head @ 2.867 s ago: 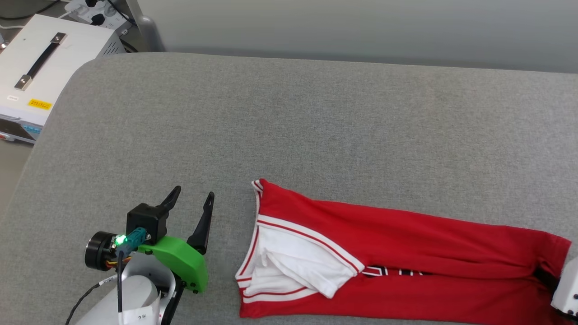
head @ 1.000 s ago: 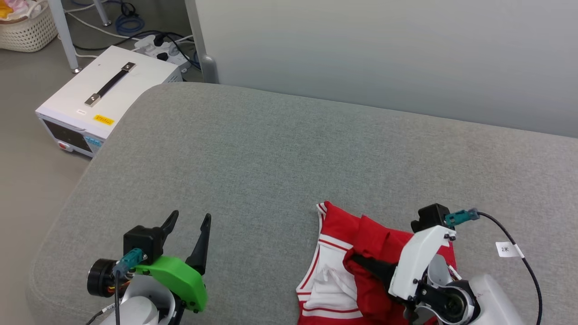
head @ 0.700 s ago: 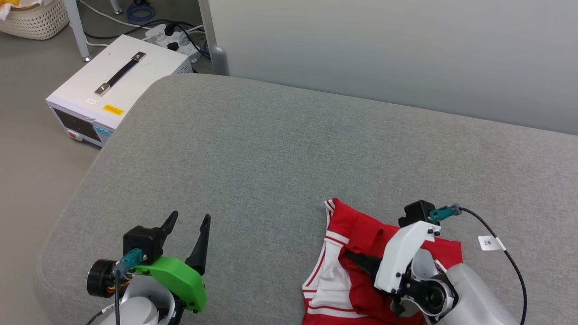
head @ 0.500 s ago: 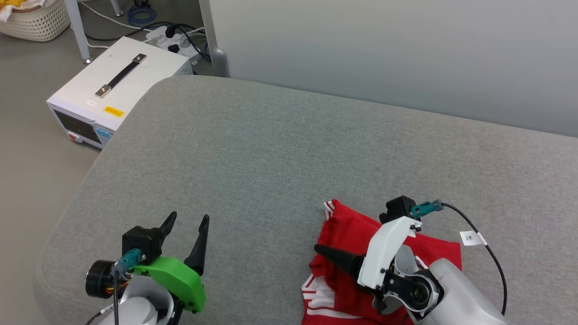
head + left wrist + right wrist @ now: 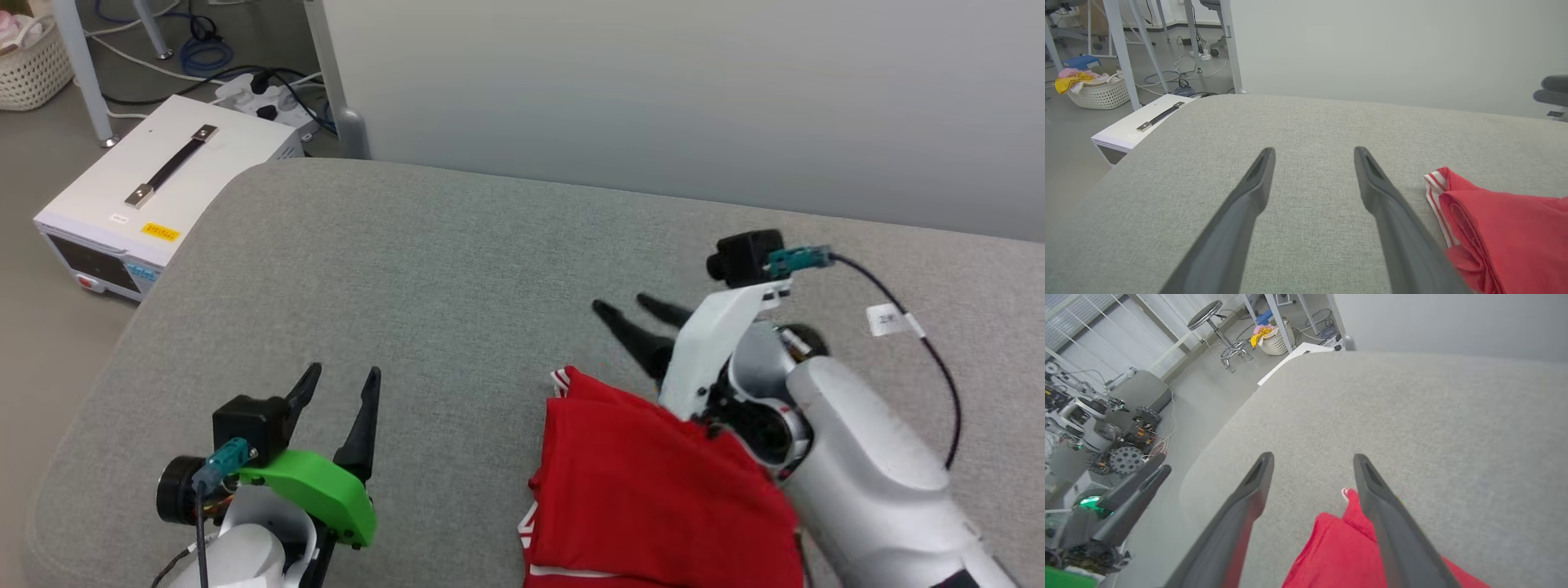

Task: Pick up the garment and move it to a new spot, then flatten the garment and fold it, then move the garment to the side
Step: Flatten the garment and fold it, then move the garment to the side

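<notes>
Head view first: the right pincer hangs spread wide and empty above the grey cushion. The garment lies just behind its fingers, under the wrist, as a folded red bundle with striped trim at the corner nearest the fingertips. The left pincer is spread too and holds nothing, with the garment off to its right and apart from it.

Left wrist view now: both fingers stand wide over bare cushion. The garment sits low, to the right of the right-hand finger, striped trim nearest.

Right wrist view: the right pincer shows open fingers, with red cloth below and between them that runs under the right-hand finger. The left pincer stands well off to the left.

The fold looks laid, so I reckon folding it up was the job in hand. To do that well, come down low at one edge and pinch through every layer, not just the top one. Then carry it level and slow so the fold doesn't spill open.
</notes>
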